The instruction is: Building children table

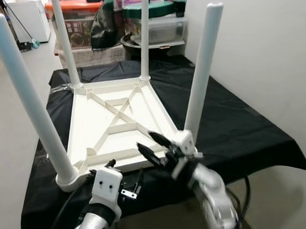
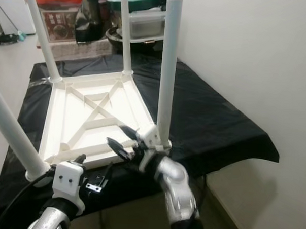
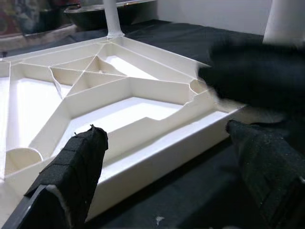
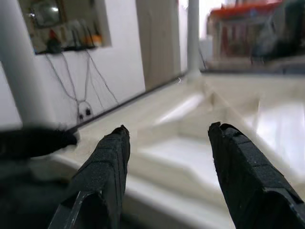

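A white children's table point(image 1: 117, 125) lies upside down on a black-covered table point(image 1: 234, 123), with its ribbed underside facing up. Its legs stand upright at the corners: near left point(image 1: 32, 99), near right point(image 1: 201, 71), far left point(image 1: 65, 39) and far right point(image 1: 144, 38). My right gripper point(image 1: 146, 139) is open just over the near rim, beside the base of the near right leg, with nothing between its fingers point(image 4: 109, 167). My left gripper point(image 3: 162, 128) is open in front of the near rim, low and toward the near left corner, holding nothing.
Behind the black-covered table stand storage bins, one with an orange lid point(image 1: 71, 12) and one with a green lid point(image 1: 157, 11). A white wall point(image 1: 267, 48) runs close along the right. Bare floor point(image 1: 10, 118) lies to the left.
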Controlling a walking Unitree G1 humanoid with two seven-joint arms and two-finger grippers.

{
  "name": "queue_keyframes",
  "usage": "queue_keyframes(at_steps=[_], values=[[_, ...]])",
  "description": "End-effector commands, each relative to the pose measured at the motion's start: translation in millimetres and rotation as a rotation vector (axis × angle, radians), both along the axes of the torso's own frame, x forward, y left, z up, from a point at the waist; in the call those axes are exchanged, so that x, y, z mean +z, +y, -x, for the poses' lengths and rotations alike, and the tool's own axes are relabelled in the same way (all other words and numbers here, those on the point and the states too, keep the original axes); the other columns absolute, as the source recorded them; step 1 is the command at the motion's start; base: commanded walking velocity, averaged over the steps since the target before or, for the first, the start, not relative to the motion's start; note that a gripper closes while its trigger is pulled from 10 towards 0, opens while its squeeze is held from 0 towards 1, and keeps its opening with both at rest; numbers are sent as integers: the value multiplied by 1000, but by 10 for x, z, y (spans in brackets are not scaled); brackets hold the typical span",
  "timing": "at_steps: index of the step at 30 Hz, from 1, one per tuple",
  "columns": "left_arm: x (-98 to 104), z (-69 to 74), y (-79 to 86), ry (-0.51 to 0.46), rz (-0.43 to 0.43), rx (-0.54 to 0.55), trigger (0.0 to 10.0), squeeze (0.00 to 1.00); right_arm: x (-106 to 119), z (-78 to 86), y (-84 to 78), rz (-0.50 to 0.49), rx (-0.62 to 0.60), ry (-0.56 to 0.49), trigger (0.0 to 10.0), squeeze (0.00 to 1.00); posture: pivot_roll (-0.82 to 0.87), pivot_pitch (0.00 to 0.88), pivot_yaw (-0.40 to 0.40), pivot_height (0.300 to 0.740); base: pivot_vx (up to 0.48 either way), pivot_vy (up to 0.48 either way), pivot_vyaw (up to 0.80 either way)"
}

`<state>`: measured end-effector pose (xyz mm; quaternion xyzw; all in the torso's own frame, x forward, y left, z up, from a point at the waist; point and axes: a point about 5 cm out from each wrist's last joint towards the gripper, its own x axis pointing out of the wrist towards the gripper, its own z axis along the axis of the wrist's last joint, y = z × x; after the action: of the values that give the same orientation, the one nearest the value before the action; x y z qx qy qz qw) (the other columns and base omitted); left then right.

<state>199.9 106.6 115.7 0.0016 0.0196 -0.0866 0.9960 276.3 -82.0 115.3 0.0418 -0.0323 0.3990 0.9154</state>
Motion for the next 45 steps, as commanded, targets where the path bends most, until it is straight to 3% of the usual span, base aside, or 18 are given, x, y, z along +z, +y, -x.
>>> queue_keyframes(at_steps=[1,8,23,45], values=[[-45,10,18,20,-17,22,10000,0,39,11,21,13,-29,-2,10000,0,8,4,8,740,0,0,0],[-61,25,47,24,-29,44,10000,0,6,62,31,24,-101,33,10000,0,0,0,29,740,0,0,0],[-97,50,87,47,-28,73,10000,0,-29,102,65,30,-133,88,10000,0,4,0,27,740,0,0,0],[-154,36,34,84,-38,50,10000,0,-66,112,75,63,-136,118,10000,0,4,0,23,740,-234,0,0]])
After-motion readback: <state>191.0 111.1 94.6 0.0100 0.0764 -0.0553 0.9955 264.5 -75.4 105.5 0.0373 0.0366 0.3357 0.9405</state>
